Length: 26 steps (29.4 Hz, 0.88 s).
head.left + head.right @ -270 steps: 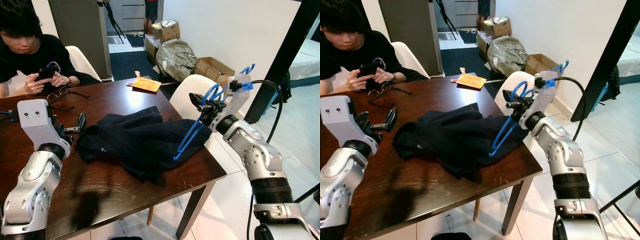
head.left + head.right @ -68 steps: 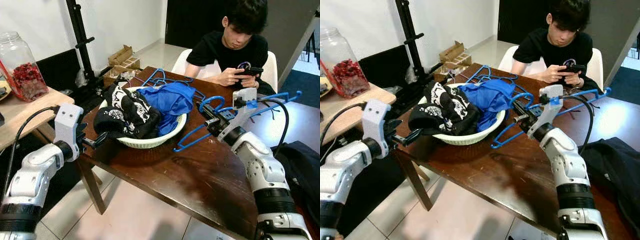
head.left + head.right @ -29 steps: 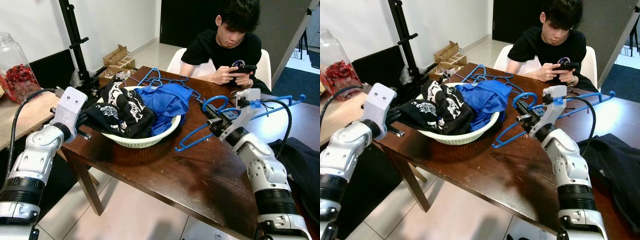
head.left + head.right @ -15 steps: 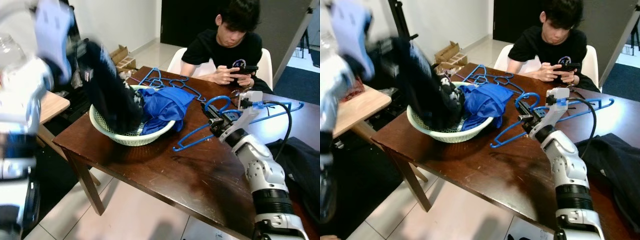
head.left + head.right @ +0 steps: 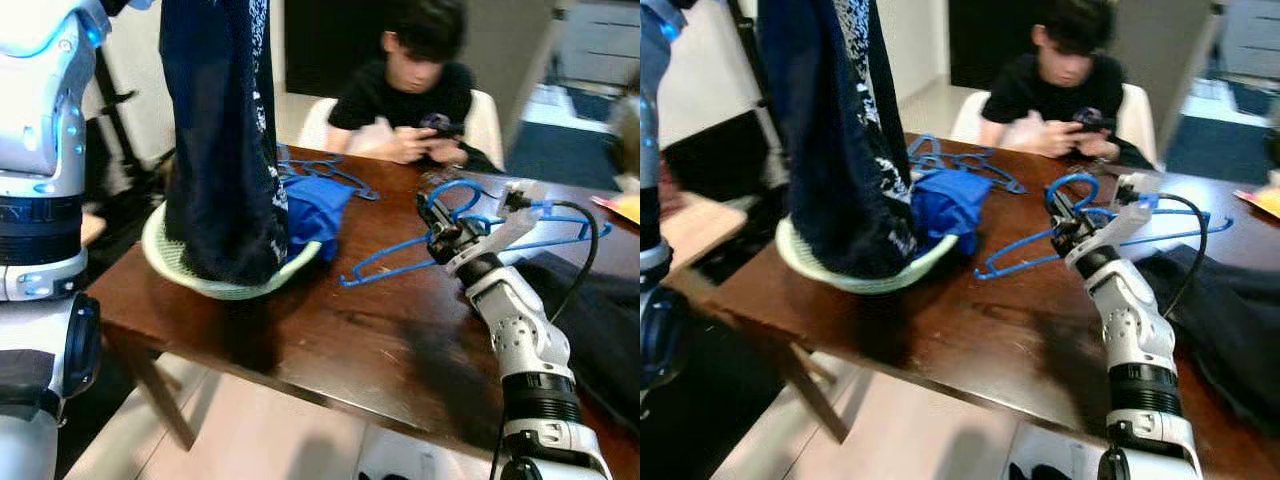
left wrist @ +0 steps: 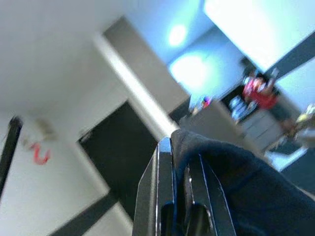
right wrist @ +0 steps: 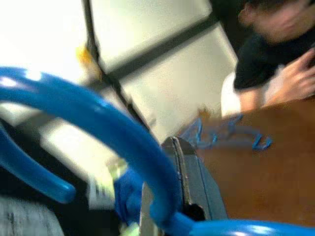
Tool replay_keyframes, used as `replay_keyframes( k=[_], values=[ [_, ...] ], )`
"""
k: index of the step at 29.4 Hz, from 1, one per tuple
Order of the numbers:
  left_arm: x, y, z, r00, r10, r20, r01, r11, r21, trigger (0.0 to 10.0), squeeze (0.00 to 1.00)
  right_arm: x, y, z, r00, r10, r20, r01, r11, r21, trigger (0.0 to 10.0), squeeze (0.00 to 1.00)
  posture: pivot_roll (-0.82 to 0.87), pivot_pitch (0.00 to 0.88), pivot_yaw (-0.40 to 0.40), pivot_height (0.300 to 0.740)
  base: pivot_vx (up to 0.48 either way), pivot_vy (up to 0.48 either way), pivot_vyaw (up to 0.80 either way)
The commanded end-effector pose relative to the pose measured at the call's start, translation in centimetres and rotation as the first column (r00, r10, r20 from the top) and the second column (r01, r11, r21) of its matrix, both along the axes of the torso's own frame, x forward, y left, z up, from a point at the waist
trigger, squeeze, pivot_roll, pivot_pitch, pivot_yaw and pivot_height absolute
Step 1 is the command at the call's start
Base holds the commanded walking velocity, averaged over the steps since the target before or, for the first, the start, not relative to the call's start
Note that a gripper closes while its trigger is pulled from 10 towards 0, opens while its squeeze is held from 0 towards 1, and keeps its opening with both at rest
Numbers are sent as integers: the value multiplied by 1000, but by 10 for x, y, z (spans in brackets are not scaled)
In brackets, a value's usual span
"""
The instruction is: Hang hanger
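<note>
Here the right pincer (image 5: pixel 441 232) gripped a blue hanger (image 5: pixel 400 252) above the table (image 5: pixel 330 330); the left pincer (image 6: pixel 179 196) held a dark garment (image 5: pixel 220 140) high, clamped shut. Nothing hung yet.

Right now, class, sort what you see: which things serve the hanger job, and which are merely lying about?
In use:
- blue hanger, gripped by the right claw
- dark garment, lifted by the left claw

Lying about:
- basket holding blue cloth
- spare hangers
- dark clothing on the table
- person with phone
</note>
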<state>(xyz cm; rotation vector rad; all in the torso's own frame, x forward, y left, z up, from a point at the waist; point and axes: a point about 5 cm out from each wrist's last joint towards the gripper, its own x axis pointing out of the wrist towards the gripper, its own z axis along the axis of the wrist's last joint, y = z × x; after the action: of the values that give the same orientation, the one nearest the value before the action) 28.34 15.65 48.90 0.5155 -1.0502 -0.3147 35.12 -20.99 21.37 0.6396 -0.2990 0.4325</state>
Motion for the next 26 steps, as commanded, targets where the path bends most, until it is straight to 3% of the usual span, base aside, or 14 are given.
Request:
replay_keyframes(
  k=[1, 5, 11, 13, 16, 17, 18, 19, 20, 21, 22, 23, 25, 26],
  values=[
    [-15, 2, 17, 994, 8, 107, -6, 1000, -23, 0, 0, -5, -6, 25, 993, 32, 111, -43, 994, 104, 10000, 0, 123, 0, 44, 735, 0, 0, -800],
    [-31, 10, 41, 958, 112, 263, -105, 994, -42, 0, 0, -16, -15, 70, 955, 61, 290, -115, 978, 172, 10000, 0, 116, 0, 46, 735, 0, 0, -800],
    [-48, 19, 63, 893, 214, 396, -195, 977, -87, 0, 0, -20, -15, 86, 934, 73, 349, -142, 974, 176, 10000, 0, 119, 0, 49, 735, 0, 0, -800],
    [-59, 23, 74, 854, 250, 456, -216, 968, -126, 0, 0, -21, -15, 92, 928, 78, 365, -153, 972, 181, 10000, 0, 123, 0, 50, 735, 0, 0, -800],
    [-64, 23, 83, 850, 227, 475, -182, 973, -140, 0, 0, -22, -14, 94, 925, 82, 370, -160, 969, 186, 10000, 0, 123, 0, 50, 735, 0, 0, -800],
    [-59, 19, 83, 887, 164, 431, -117, 984, -134, 0, 0, -23, -15, 95, 927, 79, 366, -156, 970, 187, 10000, 0, 126, 0, 52, 735, 0, 0, -800],
    [-59, 19, 83, 887, 164, 431, -117, 984, -134, 0, 0, -23, -15, 95, 927, 79, 366, -156, 970, 187, 10000, 0, 126, 0, 52, 735, 0, 0, -800],
    [-45, 13, 78, 943, 47, 331, -2, 991, -135, 0, 0, -22, -16, 95, 932, 65, 357, -138, 973, 184, 10000, 0, 120, 0, 53, 735, 0, 0, -800],
    [-45, 13, 78, 943, 47, 331, -2, 991, -135, 0, 0, -22, -16, 95, 932, 65, 357, -138, 973, 184, 10000, 0, 120, 0, 53, 735, 0, 0, -800],
    [-27, 2, 66, 975, -98, 201, 127, 982, -139, 0, 0, -20, -18, 94, 940, 44, 339, -109, 979, 175, 10000, 0, 118, 0, 54, 735, 0, 0, -800],
    [-27, 2, 66, 975, -98, 201, 127, 982, -139, 0, 0, -20, -18, 94, 940, 44, 339, -109, 979, 175, 10000, 0, 118, 0, 54, 735, 0, 0, -800],
    [-10, -9, 50, 965, -252, 67, 260, 952, -163, 0, 0, -18, -19, 93, 947, 20, 322, -77, 983, 165, 10000, 0, 118, 0, 54, 735, 0, 0, -800],
    [-10, -9, 50, 965, -252, 67, 260, 952, -163, 0, 0, -18, -19, 93, 947, 20, 322, -77, 983, 165, 10000, 0, 118, 0, 54, 735, 0, 0, -800],
    [6, -22, 30, 925, -374, -62, 358, 916, -182, 0, 0, -16, -22, 91, 955, -5, 298, -40, 989, 146, 10000, 0, 107, 0, 57, 735, 0, 0, -800]
  ],
)
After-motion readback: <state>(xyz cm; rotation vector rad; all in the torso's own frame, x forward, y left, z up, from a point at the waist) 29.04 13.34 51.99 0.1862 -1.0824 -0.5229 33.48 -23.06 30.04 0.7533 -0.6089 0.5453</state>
